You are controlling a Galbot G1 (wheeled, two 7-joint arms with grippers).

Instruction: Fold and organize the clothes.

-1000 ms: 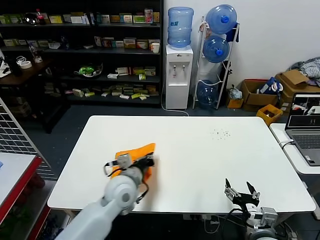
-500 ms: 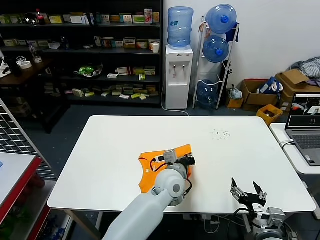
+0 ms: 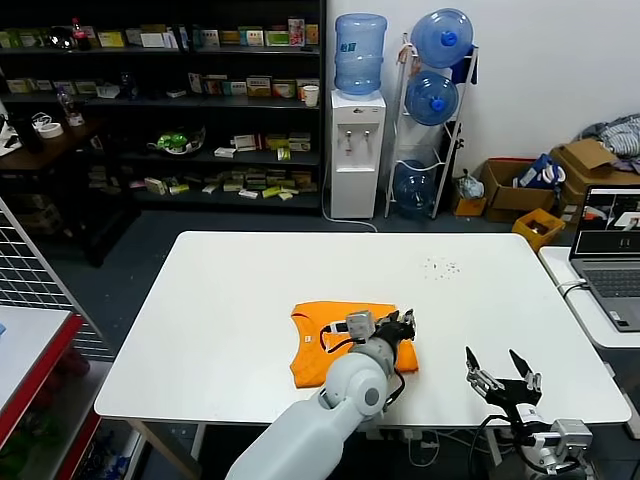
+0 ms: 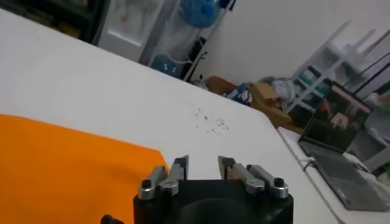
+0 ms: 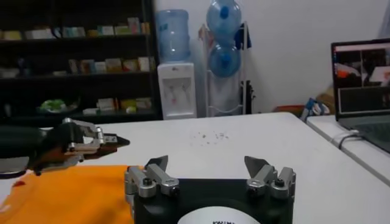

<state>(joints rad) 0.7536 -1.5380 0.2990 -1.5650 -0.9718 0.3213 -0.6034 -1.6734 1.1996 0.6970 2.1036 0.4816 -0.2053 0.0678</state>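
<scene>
One orange T-shirt (image 3: 340,325) lies folded into a rough rectangle on the white counter (image 3: 230,300), toward its near edge and about midway along it. The left claw (image 3: 403,326) sits low over the shirt's right-hand end, with the cloth spreading away from it toward the robot's left and its own arm covering the near part of the garment. In the left wrist view the left claw (image 4: 202,165) shows two fingers (image 4: 178,170) parted by a narrow gap with nothing between them, and the orange fabric (image 4: 67,173) lies just beneath and beside them; whether the tips touch the cloth cannot be told. The right claw (image 3: 503,372) hangs at the counter's near edge, well to the right of the left claw and apart from the shirt, its fingers (image 3: 478,368) spread wide and empty. From the right wrist view the right claw (image 5: 207,164) is likewise wide open, with the shirt's edge (image 5: 61,192) just ahead of one finger and the left claw (image 5: 117,142) farther off above the cloth. A laptop (image 3: 610,250) stands on a side table beyond the right claw.
</scene>
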